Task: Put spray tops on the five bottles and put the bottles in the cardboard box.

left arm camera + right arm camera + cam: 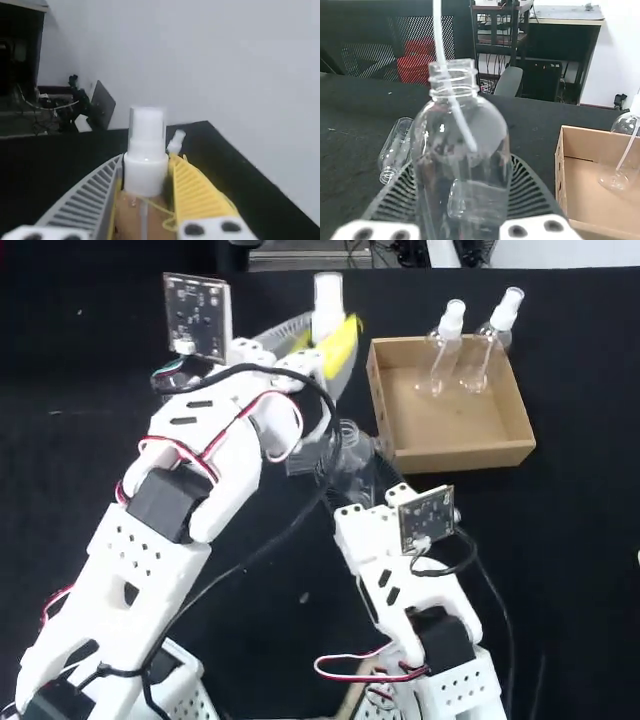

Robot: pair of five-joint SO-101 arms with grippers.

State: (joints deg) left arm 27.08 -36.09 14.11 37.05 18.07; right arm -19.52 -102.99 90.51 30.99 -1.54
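Observation:
My left gripper [145,177] is shut on a white spray top [146,150], pinched between its grey and yellow fingers; in the high view the spray top [328,292] is held up behind the left gripper [325,340]. Its thin tube [451,85] runs down through the open neck of a clear bottle [462,165]. My right gripper [462,205] is shut on that upright bottle [345,455], just left of the cardboard box [505,445]. Two capped bottles [445,350] [490,340] lean inside the box against its far wall.
An uncapped clear bottle [394,147] lies on its side on the black table beyond the held one. The box's near wall [559,165] is close to the right gripper, with a capped bottle [622,155] inside. Both arms crowd the table's middle and left.

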